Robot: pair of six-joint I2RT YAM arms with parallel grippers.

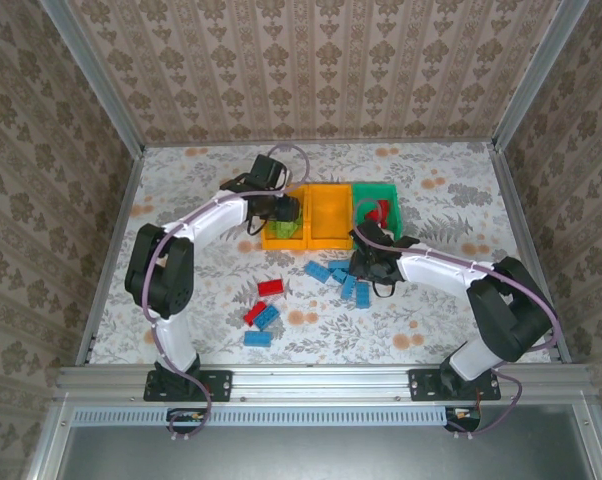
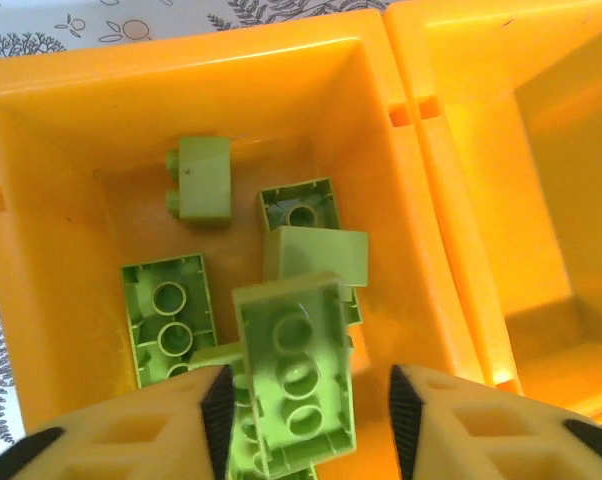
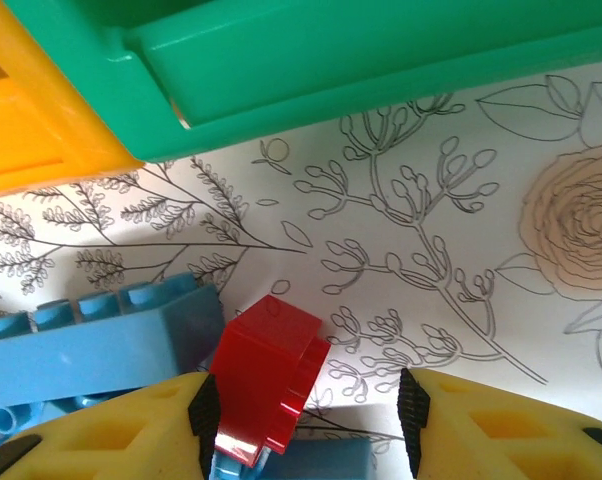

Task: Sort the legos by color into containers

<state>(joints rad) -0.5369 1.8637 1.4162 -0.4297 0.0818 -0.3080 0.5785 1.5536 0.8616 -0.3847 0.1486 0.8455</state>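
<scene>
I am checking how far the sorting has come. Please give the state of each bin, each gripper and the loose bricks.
left orange bin, holds light green bricks
middle orange bin, looks empty
green bin, holds red bricks
left gripper, open, a green brick loose between its fingers
right gripper, open around a red brick, not clamped
blue bricks, loose on the table

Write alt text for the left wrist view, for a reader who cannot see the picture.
The left gripper hangs open over an orange bin that holds several light green bricks. One upturned brick sits between its fingers, with a gap on the right side. A second orange bin stands against the first on the right.
</scene>
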